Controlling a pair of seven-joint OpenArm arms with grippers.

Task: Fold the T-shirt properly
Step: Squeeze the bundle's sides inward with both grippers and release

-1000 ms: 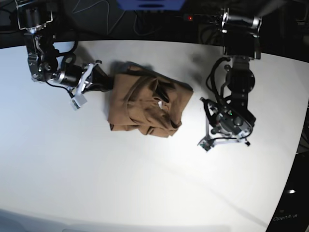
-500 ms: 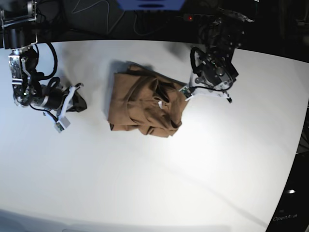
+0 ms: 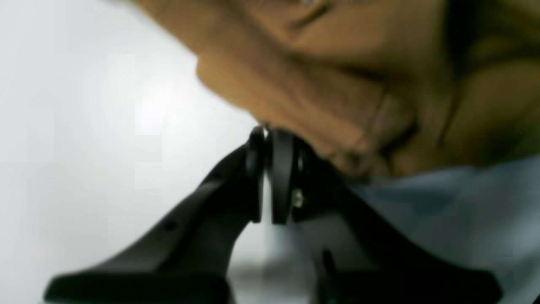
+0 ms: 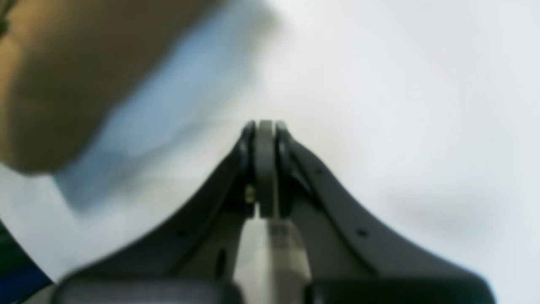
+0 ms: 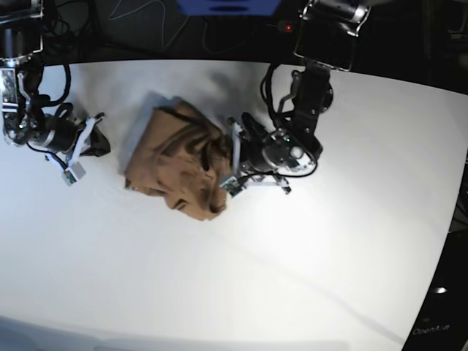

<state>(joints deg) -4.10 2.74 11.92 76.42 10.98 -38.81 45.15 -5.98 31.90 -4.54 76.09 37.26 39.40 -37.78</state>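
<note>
The brown T-shirt (image 5: 172,162) lies bunched in a crumpled heap on the white table (image 5: 292,256), left of centre. My left gripper (image 5: 229,167) is shut, and its tips press against the heap's right edge. In the left wrist view the shut left gripper (image 3: 265,131) meets the T-shirt (image 3: 337,63) at its folds; no cloth shows between the jaws. My right gripper (image 5: 101,143) is shut and empty, a short way left of the heap. In the right wrist view the right gripper (image 4: 265,124) points over bare table, with the T-shirt (image 4: 63,63) blurred at upper left.
Beyond the table's far edge run dark cables and a blue object (image 5: 227,6). The table's right edge curves off into black at the right side. Both arm bases stand along the far edge.
My left arm swung from the right across to the T-shirt and shoved the heap leftward, bunching it more. My right gripper drew back left, away from the cloth.
</note>
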